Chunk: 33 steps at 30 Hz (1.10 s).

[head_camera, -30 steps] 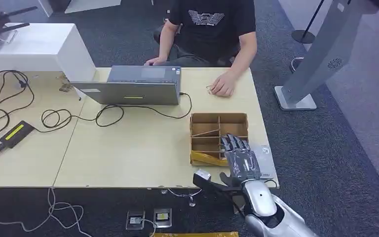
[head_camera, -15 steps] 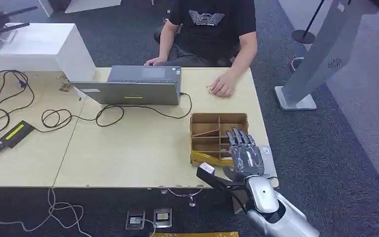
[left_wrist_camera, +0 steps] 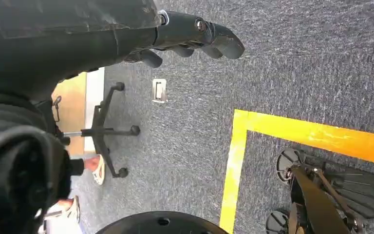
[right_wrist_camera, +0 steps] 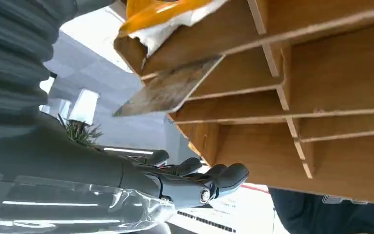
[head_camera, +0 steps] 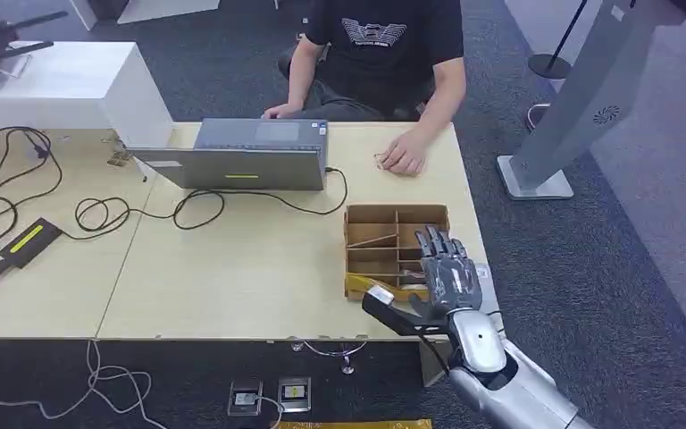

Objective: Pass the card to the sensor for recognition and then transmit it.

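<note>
Card: a thin flat card [right_wrist_camera: 168, 90] with a mottled grey-brown face is leaning on a slant in one compartment of the box [head_camera: 368, 216], one corner poking out past the rim.
Box: an open brown cardboard tray with dividers is sitting near the table [head_camera: 232, 268] edge on the robot's right; something yellow-orange is lying along its near side.
Card from hand: the card is lying just ahead of the right hand [head_camera: 447, 277], toward the box's near-right compartments; its long edge is running diagonally across the slot.
Right hand: it is hovering over the right part of the box, fingers spread and thumb reaching out to the left, grasping nothing.
Left hand: the left hand [left_wrist_camera: 195, 36] is hanging by the robot's side over the grey carpet, fingers open, holding nothing I can see.
Nearer hand: the right, by far.
Sensor: I cannot tell which item it is.
Judgement: the pick is not yet made; the thumb and fingers need to be closing on the card's raised corner.
</note>
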{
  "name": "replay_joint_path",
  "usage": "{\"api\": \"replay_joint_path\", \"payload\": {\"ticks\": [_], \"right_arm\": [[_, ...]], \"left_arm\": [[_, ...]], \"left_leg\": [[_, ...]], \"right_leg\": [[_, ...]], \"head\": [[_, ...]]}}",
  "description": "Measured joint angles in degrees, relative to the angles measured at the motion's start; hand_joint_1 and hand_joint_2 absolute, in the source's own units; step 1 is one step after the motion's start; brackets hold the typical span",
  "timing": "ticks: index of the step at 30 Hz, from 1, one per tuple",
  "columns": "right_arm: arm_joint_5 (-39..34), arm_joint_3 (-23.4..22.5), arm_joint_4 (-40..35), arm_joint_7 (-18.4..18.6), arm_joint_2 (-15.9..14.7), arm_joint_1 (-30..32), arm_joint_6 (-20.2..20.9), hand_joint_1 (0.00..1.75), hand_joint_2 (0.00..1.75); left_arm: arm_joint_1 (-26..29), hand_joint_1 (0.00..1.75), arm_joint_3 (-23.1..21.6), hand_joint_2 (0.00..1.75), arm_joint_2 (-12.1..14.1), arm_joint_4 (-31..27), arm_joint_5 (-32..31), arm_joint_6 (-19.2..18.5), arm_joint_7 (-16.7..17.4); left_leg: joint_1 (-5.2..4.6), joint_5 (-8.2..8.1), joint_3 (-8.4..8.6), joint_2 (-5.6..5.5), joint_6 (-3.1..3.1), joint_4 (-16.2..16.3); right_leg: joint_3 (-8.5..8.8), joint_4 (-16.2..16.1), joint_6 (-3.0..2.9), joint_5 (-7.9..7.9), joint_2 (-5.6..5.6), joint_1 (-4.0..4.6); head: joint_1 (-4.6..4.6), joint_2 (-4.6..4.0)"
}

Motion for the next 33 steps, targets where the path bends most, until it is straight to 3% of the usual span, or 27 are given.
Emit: {"api": "replay_joint_path", "payload": {"ticks": [2, 3, 4, 15, 33], "right_arm": [[0.0, 0.0, 0.3, 0.0, 0.0, 0.0, 0.0, 0.0, 1.75], [0.0, 0.0, 0.4, 0.0, 0.0, 0.0, 0.0, 1.5, 1.75], [0.0, 0.0, 0.5, 0.0, 0.0, 0.0, 0.1, 1.75, 1.75], [1.4, -0.1, 1.5, 3.1, -0.3, -0.8, 0.2, 1.75, 1.75], [1.4, 0.0, 1.5, 2.8, -0.7, -1.8, -0.2, 1.75, 1.75]], "left_arm": [[0.0, 0.0, 0.0, 0.0, 0.0, 0.0, 0.0, 0.0, -0.1], [0.0, 0.0, 0.0, 0.0, 0.0, 0.0, 0.0, 0.0, -0.2], [0.0, 0.0, 0.0, 0.0, 0.0, 0.0, 0.0, 0.0, -0.2], [0.0, 0.0, 0.0, 0.0, 0.0, 0.0, 0.0, 0.0, -0.2], [0.0, 0.0, 0.0, 0.0, 0.2, 0.0, 0.0, -0.1, -0.2]], "left_leg": [[0.0, 0.0, 0.0, 0.0, 0.0, 0.0], [0.0, 0.0, 0.0, 0.0, 0.0, 0.0], [0.0, 0.0, 0.0, 0.0, 0.0, 0.0], [0.0, 0.01, 0.02, 0.0, 0.0, 0.0], [0.0, 0.01, 0.01, 0.0, 0.0, 0.0]], "right_leg": [[0.0, 0.0, 0.0, 0.0, 0.0, 0.0], [0.0, 0.0, 0.0, 0.0, 0.0, 0.0], [0.0, 0.0, 0.0, 0.0, 0.0, 0.0], [0.0, 0.0, 0.0, 0.0, 0.01, 0.0], [0.0, 0.0, 0.0, 0.0, 0.01, 0.0]], "head": [[0.02, 0.0], [0.02, 0.0], [0.02, 0.0], [0.02, -0.02], [0.0, 0.0]]}}
